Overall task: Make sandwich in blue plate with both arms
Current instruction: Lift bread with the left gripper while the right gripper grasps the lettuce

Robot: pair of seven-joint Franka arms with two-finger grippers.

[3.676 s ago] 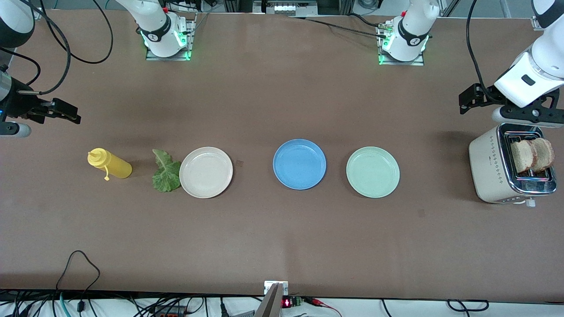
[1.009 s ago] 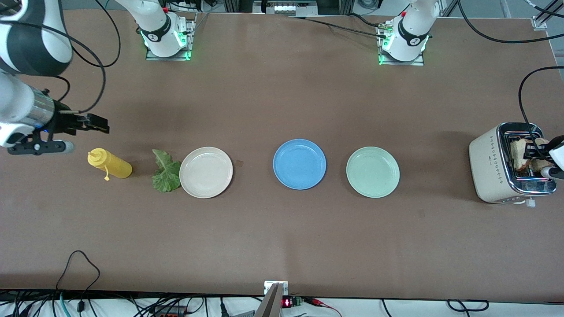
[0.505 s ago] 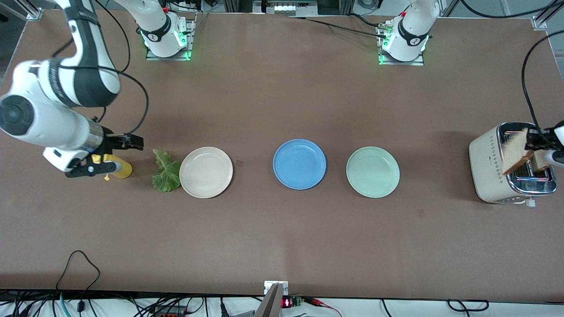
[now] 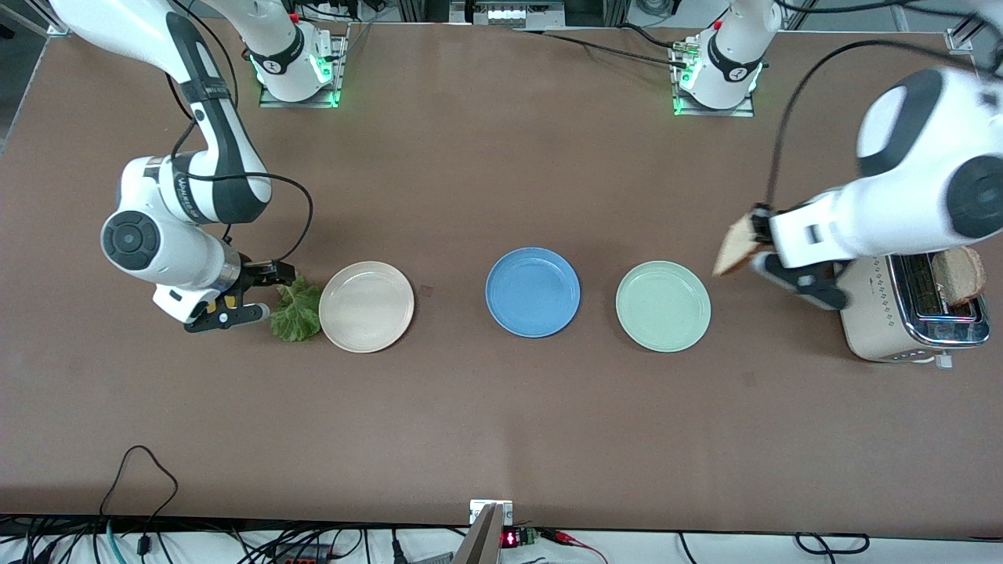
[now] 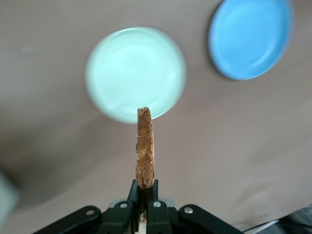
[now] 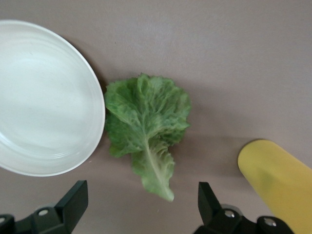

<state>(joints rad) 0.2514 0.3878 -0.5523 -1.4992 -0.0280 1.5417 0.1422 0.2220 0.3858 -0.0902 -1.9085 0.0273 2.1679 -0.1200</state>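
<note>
Brown table (image 4: 501,407). On it, in one row from the right arm's end: yellow bottle (image 6: 275,178) lying down, lettuce leaf (image 4: 298,309) just beside cream plate (image 4: 366,306), then blue plate (image 4: 533,292), green plate (image 4: 663,306), toaster (image 4: 909,309) at the left arm's end. All three plates bare. Both arm bases bolted along the edge farthest from the front camera.

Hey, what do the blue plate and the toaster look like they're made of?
The round blue plate looks like matte plastic or melamine: even colour, soft sheen. The cream toaster seems to be painted metal or plastic, with a mirror-bright chrome top.
</note>
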